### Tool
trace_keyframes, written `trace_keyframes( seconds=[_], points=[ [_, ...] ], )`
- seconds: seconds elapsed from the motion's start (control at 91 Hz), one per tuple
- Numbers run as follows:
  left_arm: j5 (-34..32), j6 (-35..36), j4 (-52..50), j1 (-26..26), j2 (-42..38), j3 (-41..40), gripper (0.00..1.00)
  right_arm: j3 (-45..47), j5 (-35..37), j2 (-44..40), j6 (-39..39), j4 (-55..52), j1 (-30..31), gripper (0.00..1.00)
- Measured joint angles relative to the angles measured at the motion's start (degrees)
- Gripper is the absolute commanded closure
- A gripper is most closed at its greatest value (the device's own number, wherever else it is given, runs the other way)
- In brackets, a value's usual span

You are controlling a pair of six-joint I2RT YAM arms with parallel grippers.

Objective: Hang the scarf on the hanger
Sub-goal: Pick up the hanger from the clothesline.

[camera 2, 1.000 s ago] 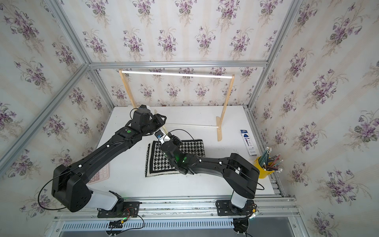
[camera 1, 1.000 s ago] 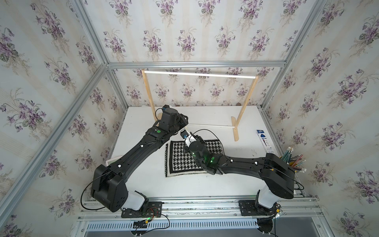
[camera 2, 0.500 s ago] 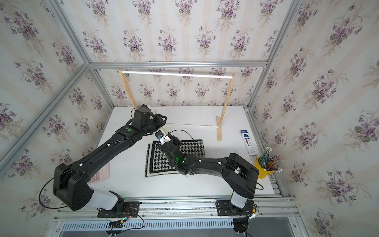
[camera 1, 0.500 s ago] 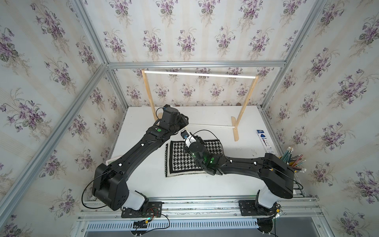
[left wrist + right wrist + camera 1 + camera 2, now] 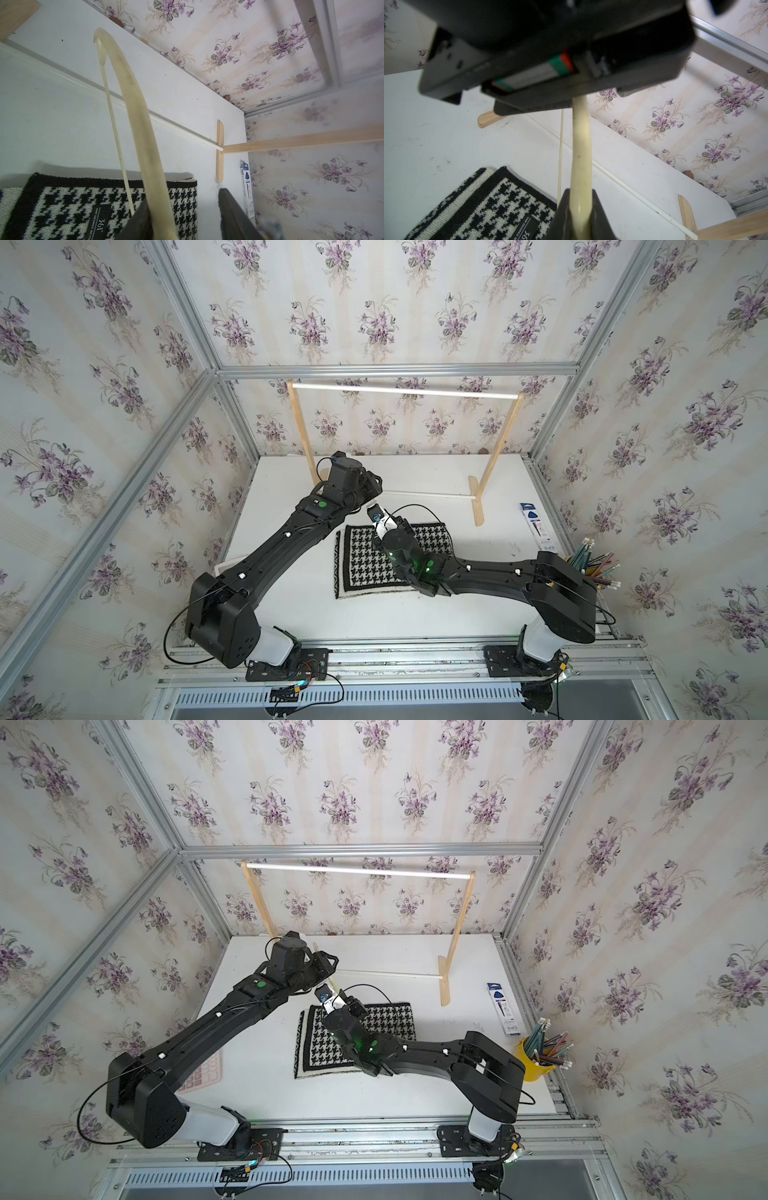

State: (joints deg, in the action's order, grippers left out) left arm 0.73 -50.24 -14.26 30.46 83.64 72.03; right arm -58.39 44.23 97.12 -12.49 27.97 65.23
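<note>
The black-and-white houndstooth scarf [image 5: 365,568] [image 5: 316,1048] lies folded flat on the white table, its dark label showing in the left wrist view [image 5: 97,220]. The cream hanger [image 5: 581,149] [image 5: 135,108] is held above the scarf's far edge, with its slim lower bar beside the arm. My right gripper [image 5: 580,193] [image 5: 379,517] is shut on one end of the hanger's arm. My left gripper [image 5: 184,197] [image 5: 371,489] stands open round the same arm. The hanger rests against one of its fingers [image 5: 141,218]. In both top views the hanger is mostly hidden by the grippers.
A tall wooden rack with a white top rod [image 5: 405,390] and a low rod [image 5: 424,494] stands at the back of the table. A blue-and-white pen box [image 5: 536,524], a yellow pencil cup [image 5: 536,1065] and a pink calculator [image 5: 203,1073] lie at the sides.
</note>
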Motion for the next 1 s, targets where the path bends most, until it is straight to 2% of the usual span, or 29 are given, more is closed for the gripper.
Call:
trace_keyframes(
  seconds=[0.549,0.637,0.692,0.714,0.736,0.791,1.0],
  points=[
    [-0.37,2.62,0.92,0.22,0.61,0.11,1.00,-3.72,2.32,1.66,9.07,-5.33,1.57,1.00],
    [-1.27,3.19,0.35,0.24,0.31,0.37,0.81,-4.98,3.52,2.69,10.23,-5.53,2.12,1.00],
    [-2.05,3.67,-0.28,0.20,-0.28,0.37,0.64,-5.97,4.22,3.52,10.78,-5.62,2.56,1.00],
    [-2.32,3.91,-0.44,0.20,-0.59,0.33,0.55,-6.43,4.46,3.87,11.08,-5.60,2.75,1.00],
    [-2.56,4.15,-0.59,0.17,-0.96,0.26,0.50,-6.78,4.61,4.11,11.15,-5.57,2.86,1.00],
    [-3.13,5.16,-0.70,0.13,-1.90,0.15,0.47,-7.52,4.94,4.57,11.39,-5.31,3.10,1.00],
    [-4.52,9.51,-1.64,0.15,-5.75,0.11,0.45,-9.38,4.72,5.38,10.84,-3.69,3.54,1.00]
  ],
)
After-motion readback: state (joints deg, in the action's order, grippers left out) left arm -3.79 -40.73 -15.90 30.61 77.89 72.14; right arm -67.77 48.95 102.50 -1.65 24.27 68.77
